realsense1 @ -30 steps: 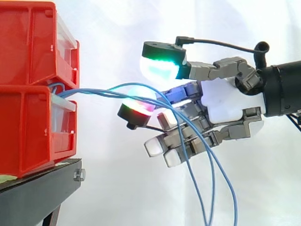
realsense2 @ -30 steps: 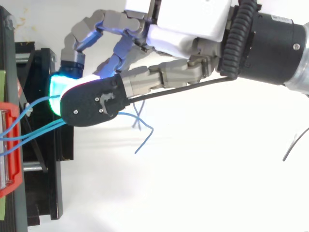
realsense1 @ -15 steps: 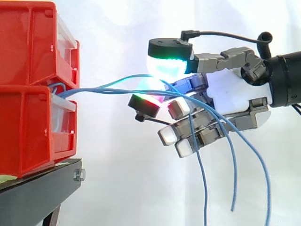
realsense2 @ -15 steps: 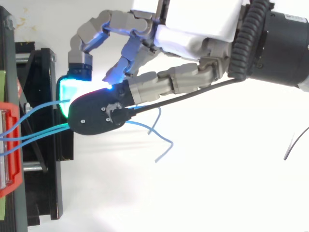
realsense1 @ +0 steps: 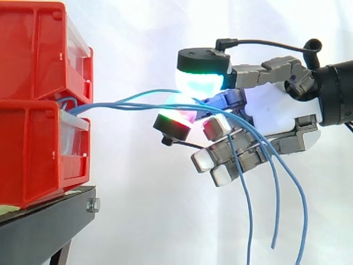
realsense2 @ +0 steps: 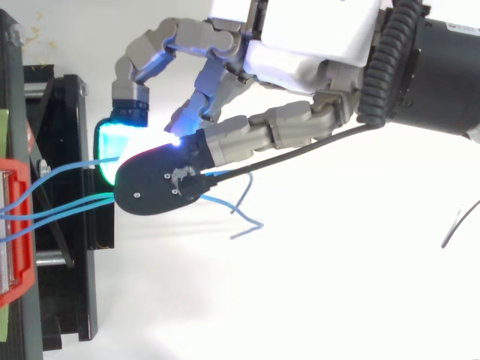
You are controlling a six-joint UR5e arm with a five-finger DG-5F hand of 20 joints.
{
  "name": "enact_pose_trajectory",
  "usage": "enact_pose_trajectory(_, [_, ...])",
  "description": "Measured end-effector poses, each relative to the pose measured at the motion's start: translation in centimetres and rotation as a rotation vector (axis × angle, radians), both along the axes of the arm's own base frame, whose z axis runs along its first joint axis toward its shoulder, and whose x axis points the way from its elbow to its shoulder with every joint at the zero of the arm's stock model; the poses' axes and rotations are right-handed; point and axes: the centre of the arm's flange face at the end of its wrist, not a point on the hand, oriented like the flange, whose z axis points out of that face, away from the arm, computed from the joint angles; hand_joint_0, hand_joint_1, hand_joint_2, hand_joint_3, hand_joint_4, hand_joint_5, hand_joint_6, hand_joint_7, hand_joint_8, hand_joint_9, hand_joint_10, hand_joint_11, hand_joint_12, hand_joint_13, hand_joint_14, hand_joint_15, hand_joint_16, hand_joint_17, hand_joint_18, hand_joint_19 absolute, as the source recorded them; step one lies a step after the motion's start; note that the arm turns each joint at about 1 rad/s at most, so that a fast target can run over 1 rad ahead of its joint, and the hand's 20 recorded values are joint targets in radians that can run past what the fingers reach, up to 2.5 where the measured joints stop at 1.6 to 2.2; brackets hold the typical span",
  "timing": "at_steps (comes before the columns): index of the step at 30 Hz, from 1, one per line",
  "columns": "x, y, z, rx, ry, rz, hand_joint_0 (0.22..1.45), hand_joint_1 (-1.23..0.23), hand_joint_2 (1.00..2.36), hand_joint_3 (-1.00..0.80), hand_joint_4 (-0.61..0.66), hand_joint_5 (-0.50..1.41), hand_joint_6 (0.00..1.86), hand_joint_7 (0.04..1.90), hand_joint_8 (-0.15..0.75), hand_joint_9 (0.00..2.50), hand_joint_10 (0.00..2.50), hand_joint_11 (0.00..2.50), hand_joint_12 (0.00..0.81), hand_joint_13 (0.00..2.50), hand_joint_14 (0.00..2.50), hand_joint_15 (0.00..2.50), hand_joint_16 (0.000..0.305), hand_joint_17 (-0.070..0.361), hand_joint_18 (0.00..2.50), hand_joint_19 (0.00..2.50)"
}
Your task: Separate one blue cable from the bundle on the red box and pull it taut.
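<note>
— White curtain (realsense1: 138,33) fills the whole background. What stands in front of it?

— Two red bins (realsense1: 33,99) are stacked at the left on a black stand (realsense1: 49,221). The robot hand (realsense1: 276,116) comes in from the right, level with the seam between the bins.

— And the blue cables (realsense1: 121,104)?

— They come out between the upper and lower bin and run right across the open gap to the hand. One strand arcs a little above the others. None of them is a straight line, so there is some slack.

— What is the hand doing with them?

— Its fingers are curled. The cables pass between the green-glowing pad (realsense1: 199,83) above and the red-glowing pad (realsense1: 175,117) below, and those two pads sit close together on the strands. Past the pinch the cables drape over the lower fingers, and their loose ends hang down at the right.

— Does the top view agree?

— Yes. From above, the cables (realsense2: 67,202) leave the bin at the left edge, cross the stand (realsense2: 60,112) and go under the dark back of one pad. A loose end curls out just right of it, under the hand (realsense2: 300,45).
</note>
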Motion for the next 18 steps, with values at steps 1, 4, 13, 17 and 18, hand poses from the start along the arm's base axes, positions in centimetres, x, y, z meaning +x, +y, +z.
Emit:
enact_pose_trajectory(1, [0.0, 0.0, 0.0, 0.000, 0.000, 0.000, 0.60, -0.83, 1.02, -0.12, 0.04, -0.04, 0.92, 0.96, 0.282, 1.29, 0.03, 0.74, 0.361, 0.96, 0.02, 0.57, 0.051, 0.116, 0.82, 0.61])
enact_pose_trajectory(4, [0.0, 0.0, 0.0, -0.001, 0.000, 0.002, 0.60, -0.81, 1.02, -0.14, 0.05, -0.04, 0.92, 0.96, 0.280, 1.29, 0.03, 0.73, 0.360, 0.95, 0.02, 0.56, 0.051, 0.116, 0.81, 0.60])
enact_pose_trajectory(13, [-0.9, 0.0, -2.8, -0.004, 0.051, 0.006, 0.58, -0.74, 1.02, -0.19, 0.06, -0.05, 0.92, 0.93, 0.291, 1.28, 0.02, 0.73, 0.371, 0.93, 0.02, 0.56, 0.053, 0.118, 0.78, 0.61])
enact_pose_trajectory(17, [-1.1, 0.1, -4.6, 0.006, 0.040, 0.007, 0.55, -0.66, 1.01, -0.27, 0.08, -0.06, 0.91, 0.93, 0.278, 1.25, 0.02, 0.72, 0.351, 0.89, 0.02, 0.55, 0.049, 0.110, 0.71, 0.64])
enact_pose_trajectory(18, [-1.1, 0.1, -4.7, 0.008, 0.029, 0.006, 0.55, -0.65, 1.01, -0.28, 0.07, -0.06, 0.91, 0.93, 0.275, 1.24, 0.03, 0.72, 0.349, 0.87, 0.02, 0.55, 0.048, 0.108, 0.69, 0.65])
